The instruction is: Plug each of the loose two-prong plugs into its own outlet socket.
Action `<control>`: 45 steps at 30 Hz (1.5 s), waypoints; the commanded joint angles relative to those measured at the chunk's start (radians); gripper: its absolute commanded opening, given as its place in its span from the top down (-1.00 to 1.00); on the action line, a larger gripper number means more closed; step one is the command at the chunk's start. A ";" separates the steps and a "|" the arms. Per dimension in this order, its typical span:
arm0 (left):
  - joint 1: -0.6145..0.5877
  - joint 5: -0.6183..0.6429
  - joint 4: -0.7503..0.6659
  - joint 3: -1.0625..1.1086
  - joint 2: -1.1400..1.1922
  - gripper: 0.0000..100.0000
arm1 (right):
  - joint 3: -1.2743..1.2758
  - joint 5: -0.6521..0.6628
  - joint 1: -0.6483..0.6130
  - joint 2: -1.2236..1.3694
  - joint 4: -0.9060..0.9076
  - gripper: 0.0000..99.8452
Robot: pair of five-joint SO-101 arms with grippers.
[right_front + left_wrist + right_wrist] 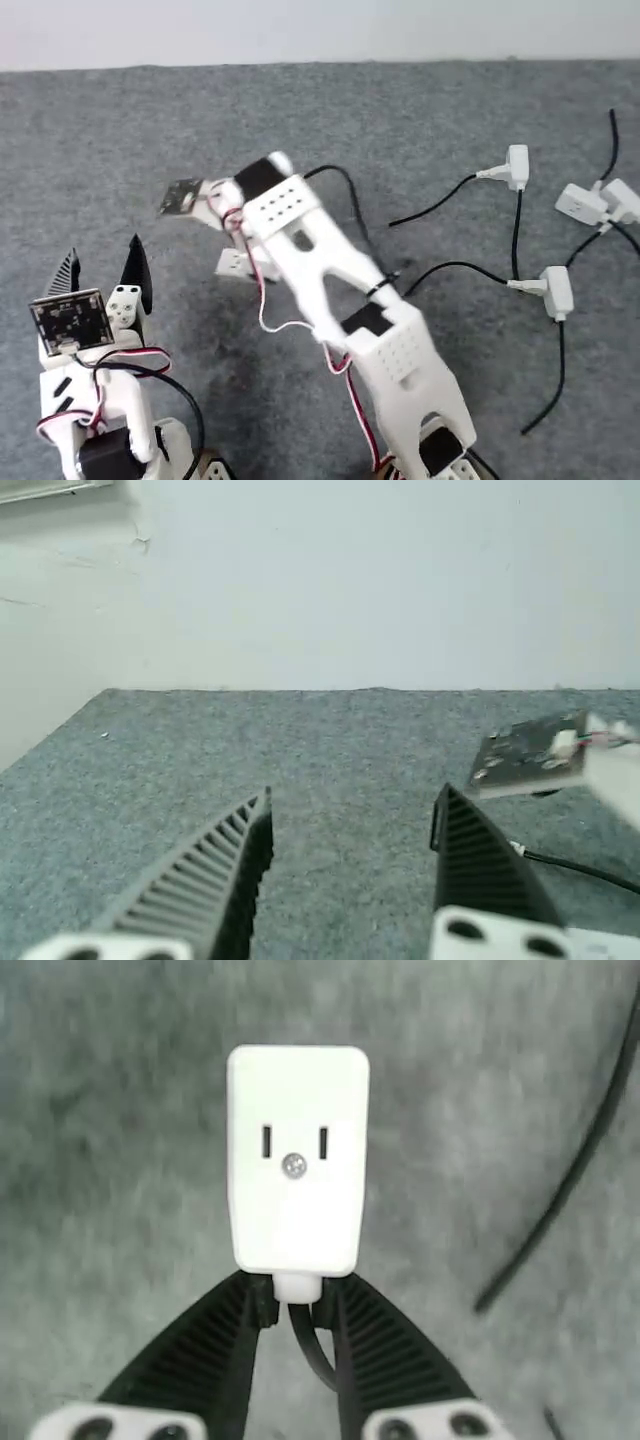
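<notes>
A white outlet socket with two slots and a centre screw is held face up over the grey carpet. My right gripper is shut on the collar where its black cord leaves it. From above, the socket peeks out under the right arm's wrist at centre left. Two white plugs on black cords, each already in a socket, lie far off at the right. My left gripper stands open at the front left, and nothing is between its fingers.
Two more white pieces sit close together at the right edge; I cannot tell if they are joined. Black cords run across the right half of the carpet. A pale wall borders the far side.
</notes>
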 commanded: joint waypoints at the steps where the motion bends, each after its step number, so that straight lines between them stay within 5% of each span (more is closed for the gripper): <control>1: -0.006 0.011 -0.006 -0.010 -0.003 0.50 | 0.000 0.028 0.079 -0.147 0.042 0.98; 10: -0.005 0.011 -0.006 0.019 -0.003 0.50 | 0.209 0.029 0.077 -0.371 0.044 0.98; 22: -0.005 0.008 -0.006 0.019 -0.003 0.50 | 0.790 0.057 -0.019 -0.791 0.031 0.98; 35: -0.005 0.008 -0.002 0.022 -0.003 0.50 | 1.567 -0.005 0.012 -1.020 -0.803 0.98; 45: -0.006 0.008 0.002 0.024 -0.003 0.50 | 1.717 -0.028 0.012 -1.020 -1.012 0.98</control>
